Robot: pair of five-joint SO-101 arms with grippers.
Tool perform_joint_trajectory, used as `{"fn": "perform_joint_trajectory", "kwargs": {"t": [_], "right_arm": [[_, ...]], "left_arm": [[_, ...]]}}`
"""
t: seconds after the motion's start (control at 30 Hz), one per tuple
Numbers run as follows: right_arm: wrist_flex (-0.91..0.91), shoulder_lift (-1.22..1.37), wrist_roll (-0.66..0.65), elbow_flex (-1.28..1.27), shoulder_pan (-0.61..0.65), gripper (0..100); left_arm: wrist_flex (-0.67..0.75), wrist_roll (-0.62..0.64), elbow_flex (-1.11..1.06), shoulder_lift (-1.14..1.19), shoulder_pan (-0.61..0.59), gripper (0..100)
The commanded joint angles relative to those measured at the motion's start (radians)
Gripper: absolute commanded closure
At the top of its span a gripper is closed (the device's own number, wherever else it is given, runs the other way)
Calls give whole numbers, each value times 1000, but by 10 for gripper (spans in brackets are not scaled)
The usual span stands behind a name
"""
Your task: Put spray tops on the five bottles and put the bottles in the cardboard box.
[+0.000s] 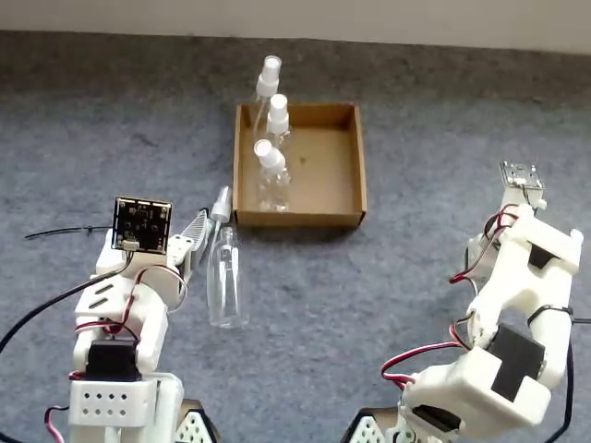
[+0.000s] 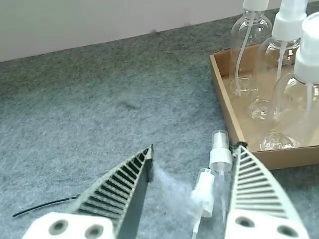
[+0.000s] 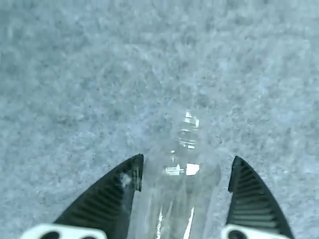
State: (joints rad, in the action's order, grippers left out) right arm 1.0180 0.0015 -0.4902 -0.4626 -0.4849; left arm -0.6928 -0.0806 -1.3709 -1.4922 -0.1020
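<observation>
three capped bottles stand in the box, upper centre. left gripper, jaws spread wide and empty, straddles the spray top of a lying bottle, centre-left. right gripper holds its open jaws around an uncapped bottle.

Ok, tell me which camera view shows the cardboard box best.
The high view: it shows the cardboard box whole from above, all four walls, with three topped bottles standing inside. The left wrist view catches one corner and those bottles. The right wrist view faces carpet and a topless bottle.
</observation>
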Motion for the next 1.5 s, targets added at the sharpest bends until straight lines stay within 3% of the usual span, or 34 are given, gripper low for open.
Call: {"fn": "perform_joint_trajectory", "kwargs": {"t": [0.0,0.2,0.43,0.7,1.0,1.17,1.3,1.47], "right_arm": [[-15,-5,-9,8,7,776],[-13,-5,-9,8,7,868],[-4,-15,-9,15,5,875],[219,-62,20,193,62,875],[254,-429,199,131,260,974],[251,-697,209,-44,348,975],[251,-932,209,-156,407,975],[251,-1113,247,-260,550,975]], "left_arm": [[20,5,8,-13,10,766],[18,5,8,-13,8,766],[18,5,8,-13,8,766],[20,8,16,-4,8,766],[17,8,48,-1,-8,766],[3,8,97,31,-96,766],[-15,3,159,211,-117,766],[-238,-54,420,495,-108,766]]}}
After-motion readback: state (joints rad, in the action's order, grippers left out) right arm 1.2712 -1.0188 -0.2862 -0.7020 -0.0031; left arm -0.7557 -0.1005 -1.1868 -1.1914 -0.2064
